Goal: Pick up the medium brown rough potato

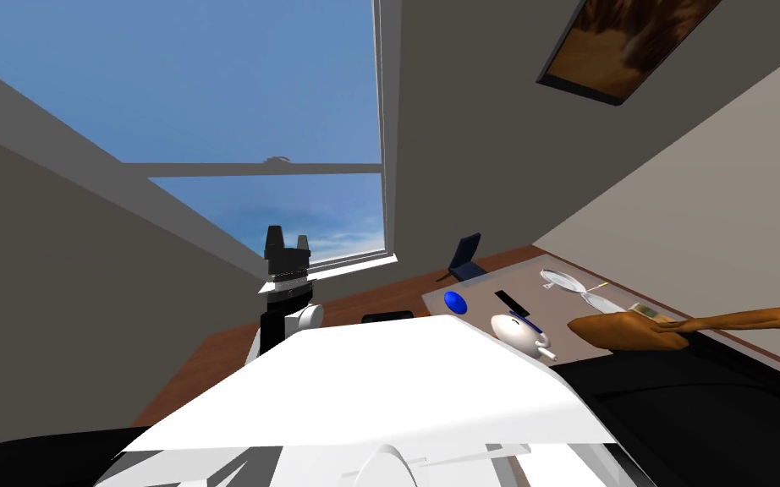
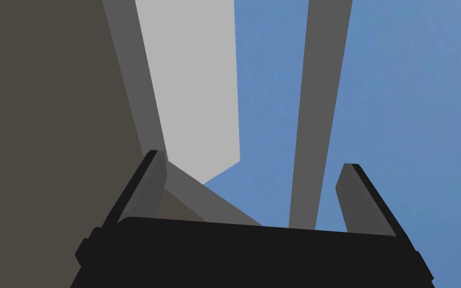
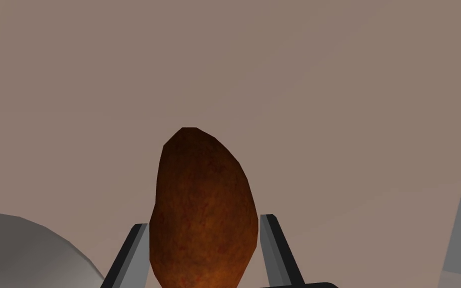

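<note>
My right pincer [image 3: 204, 222] is closed on the potato [image 3: 199, 190]. Its two fingers press the sides of the lower half, and the narrower end stands up well clear of the tips. In the right wrist view the potato sits bottom centre, reddish brown and mottled. Gripping it across the narrow way, low on the body, makes sense to me, because the blades meet the broadest part and it is less likely to twist out.

Behind it is a flat taupe surface, and a pale grey rounded shape [image 3: 29, 250] shows at lower left. I cannot tell from this whether the potato is off its support yet. My guess is that the grasp is made and only the lift is left to confirm.

My left pincer [image 2: 252, 172] is wide open and empty. In the head view that arm is raised left of centre, I judge so that it stays clear of the working side.

Right of centre in the head view, the bench [image 1: 486, 287] carries a blue object [image 1: 456, 302], a white teapot [image 1: 519, 332] and a clear plate [image 1: 562, 279]. A long brown shape [image 1: 634, 330] runs to the right edge, and I take it to be the potato in my right pincer.
</note>
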